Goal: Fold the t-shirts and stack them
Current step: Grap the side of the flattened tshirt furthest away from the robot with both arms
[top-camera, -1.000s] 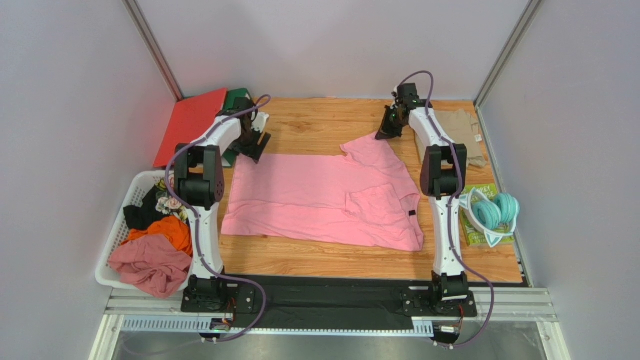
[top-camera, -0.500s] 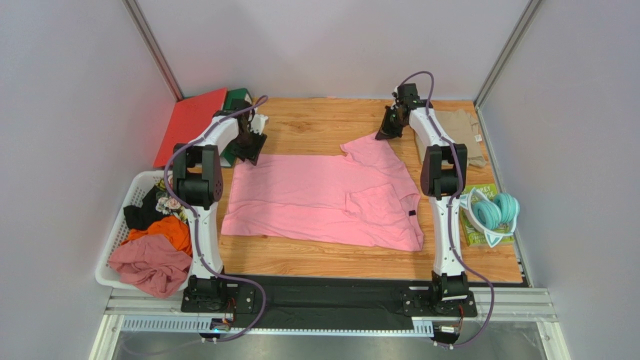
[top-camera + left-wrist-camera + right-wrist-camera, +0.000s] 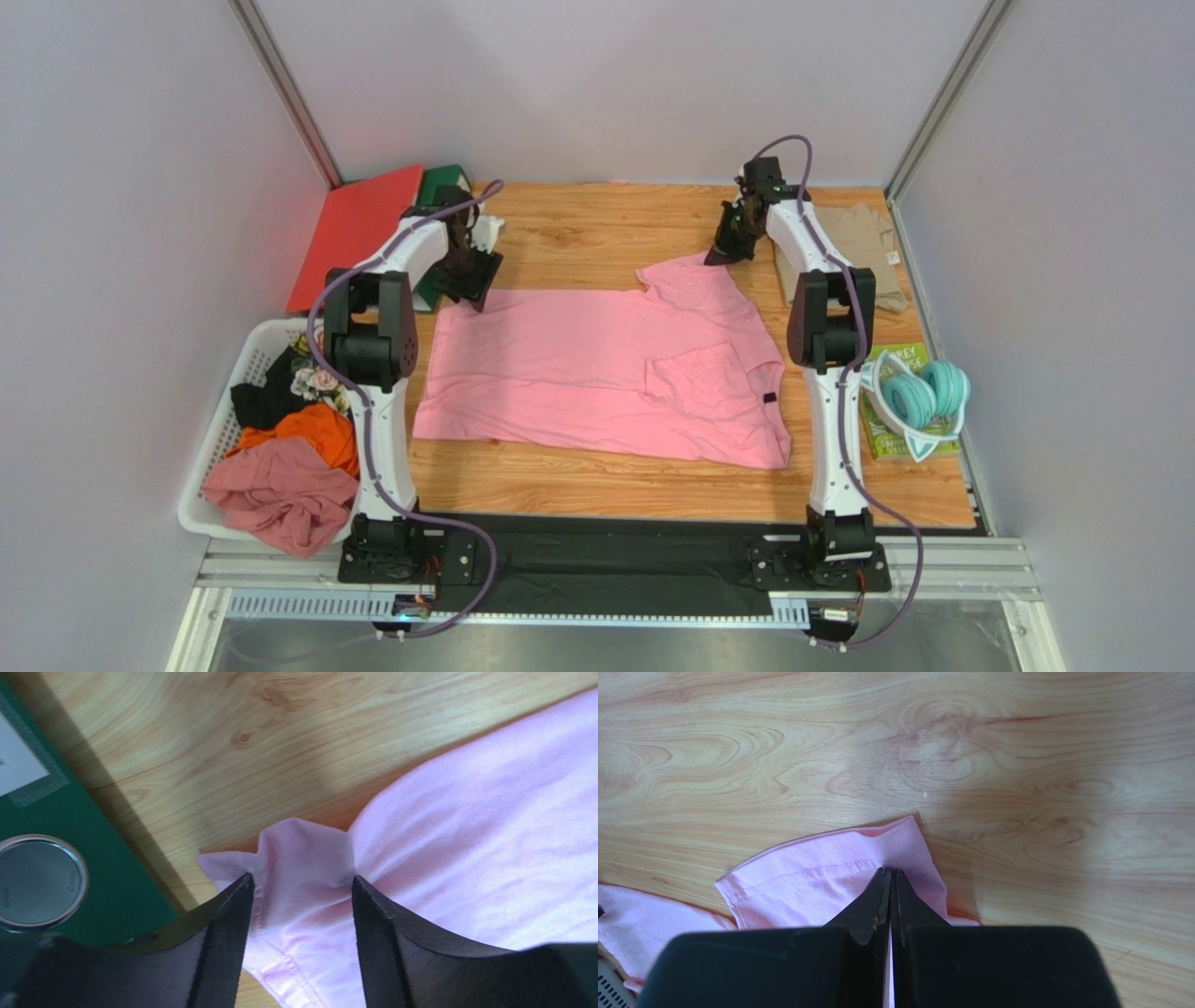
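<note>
A light pink t-shirt [image 3: 603, 371] lies spread flat across the wooden table, with a small dark label near its right edge. At its far left corner my left gripper [image 3: 470, 280] is open. In the left wrist view, that gripper [image 3: 300, 880] has a bunched fold of the pink cloth [image 3: 491, 826] rising between its two fingers. My right gripper [image 3: 725, 252] is at the shirt's far right sleeve. In the right wrist view, the right gripper [image 3: 887, 873] is shut on the hem of the pink sleeve [image 3: 808, 882]. A khaki-beige t-shirt [image 3: 859, 252] lies folded at the back right.
A white basket [image 3: 232, 420] of crumpled clothes stands at the left edge. A red folder [image 3: 358, 231] and a green book [image 3: 446, 182] lie at the back left, with the book [image 3: 84, 812] just beside my left fingers. Teal headphones [image 3: 926, 392] lie at the right edge.
My left gripper's jaws have narrowed around the shirt's far left corner, and the cloth now bunches up between them. The right gripper stays shut on the sleeve in the same place.
</note>
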Robot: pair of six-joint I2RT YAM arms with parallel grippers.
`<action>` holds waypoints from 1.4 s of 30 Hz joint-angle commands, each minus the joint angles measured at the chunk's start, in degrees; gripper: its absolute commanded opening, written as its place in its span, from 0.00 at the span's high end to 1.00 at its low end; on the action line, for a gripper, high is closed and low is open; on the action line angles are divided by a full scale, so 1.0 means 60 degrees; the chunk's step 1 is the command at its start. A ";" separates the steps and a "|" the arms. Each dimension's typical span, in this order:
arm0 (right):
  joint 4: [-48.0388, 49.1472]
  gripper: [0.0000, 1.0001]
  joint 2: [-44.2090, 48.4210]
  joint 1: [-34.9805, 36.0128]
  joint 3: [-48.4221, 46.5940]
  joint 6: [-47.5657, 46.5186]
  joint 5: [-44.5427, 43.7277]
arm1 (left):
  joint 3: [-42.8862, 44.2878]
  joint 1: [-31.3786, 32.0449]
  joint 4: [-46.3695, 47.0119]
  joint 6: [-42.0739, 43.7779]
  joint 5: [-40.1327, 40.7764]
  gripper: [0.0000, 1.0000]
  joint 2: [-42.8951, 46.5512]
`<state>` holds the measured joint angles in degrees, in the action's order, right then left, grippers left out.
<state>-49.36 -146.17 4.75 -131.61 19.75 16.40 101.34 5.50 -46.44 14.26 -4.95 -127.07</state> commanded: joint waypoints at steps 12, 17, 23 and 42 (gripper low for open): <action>-0.0225 1.00 0.0529 -0.1246 -0.0579 0.0341 -0.0317 | -0.0761 0.0621 -0.0405 0.0113 -0.0742 0.35 0.0699; -0.0152 1.00 0.0440 -0.1627 -0.0740 0.0415 -0.0054 | -0.1435 0.1163 -0.0231 0.0070 -0.0918 0.36 0.0933; -0.0122 0.92 0.0441 -0.1452 -0.0536 0.0269 0.0518 | -0.1510 0.1501 -0.0171 -0.0092 -0.0992 0.35 0.0978; -0.0254 0.66 -0.0160 -0.0280 -0.0316 -0.0025 0.0870 | -0.1158 0.1047 -0.0244 0.0157 -0.0581 0.36 0.1007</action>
<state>-50.87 -146.19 2.33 -133.53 20.49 21.26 93.17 11.97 -47.35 14.41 -8.08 -121.69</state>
